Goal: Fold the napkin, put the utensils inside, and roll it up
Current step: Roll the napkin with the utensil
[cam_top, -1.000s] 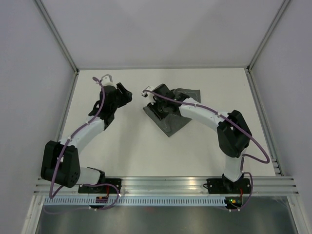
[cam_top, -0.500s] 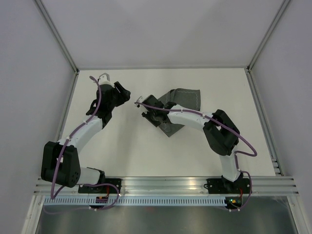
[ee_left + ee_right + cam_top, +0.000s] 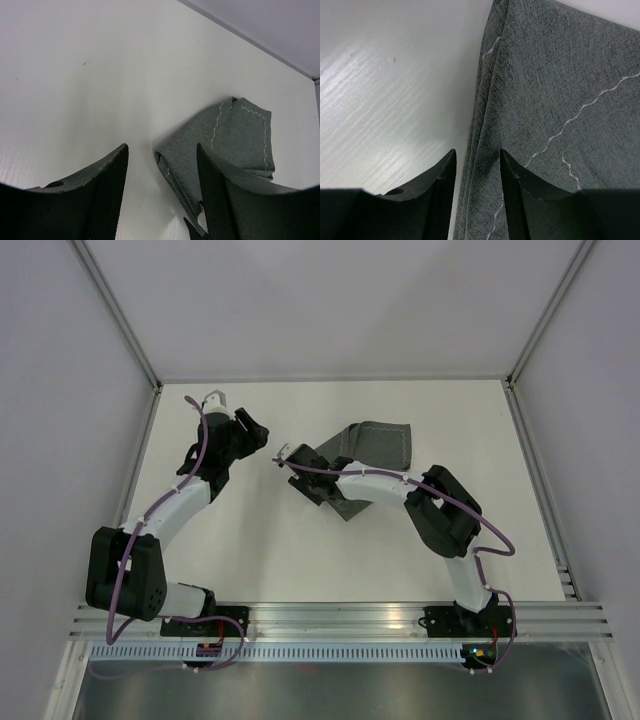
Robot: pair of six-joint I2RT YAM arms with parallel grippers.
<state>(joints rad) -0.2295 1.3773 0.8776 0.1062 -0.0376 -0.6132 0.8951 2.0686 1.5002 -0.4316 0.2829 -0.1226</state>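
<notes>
Napkin is lying folded on the desk, just off desk centre toward 1 o'clock. A second ago it was sitting bunched with a point hanging toward 6 o'clock. Now a flat band is stretching toward 2 o'clock and the low point is unchanged.

Right claw is sitting at the napkin's 8 o'clock edge. A second ago it was higher over the cloth, so it is lowering, with the right elbow folding in toward the centre.

In the right wrist view the right claw is showing its jaws parted narrowly with nothing pinched. The napkin, its layered folded edge and light zigzag stitching are showing through the gap and to the 3 o'clock side.

Left claw is hovering at 10 o'clock of the right claw, barely shifted from before. In the left wrist view the left claw is standing wide and empty, with the napkin lying ahead toward 2 o'clock, apart from the fingers.
</notes>
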